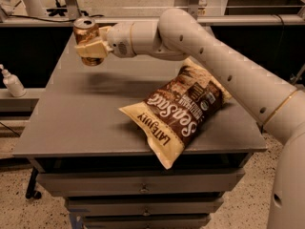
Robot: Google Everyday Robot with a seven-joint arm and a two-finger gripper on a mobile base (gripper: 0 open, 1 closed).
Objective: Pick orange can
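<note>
Gripping the orange can [85, 31] at mid-body: gripper [91, 48], jaws closed on it, over the far-left corner of the table [71, 123]. Can upright, axis vertical, seemingly clear of the surface; chip bag [178, 111] well apart.

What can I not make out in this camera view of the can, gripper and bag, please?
Camera view only:
orange can: middle and lettering covered by the gripper, shut on it above the table's far-left corner.
chip bag: far end hidden behind the arm; small print too small.
robot's body: mostly cut off by the right edge.
</note>
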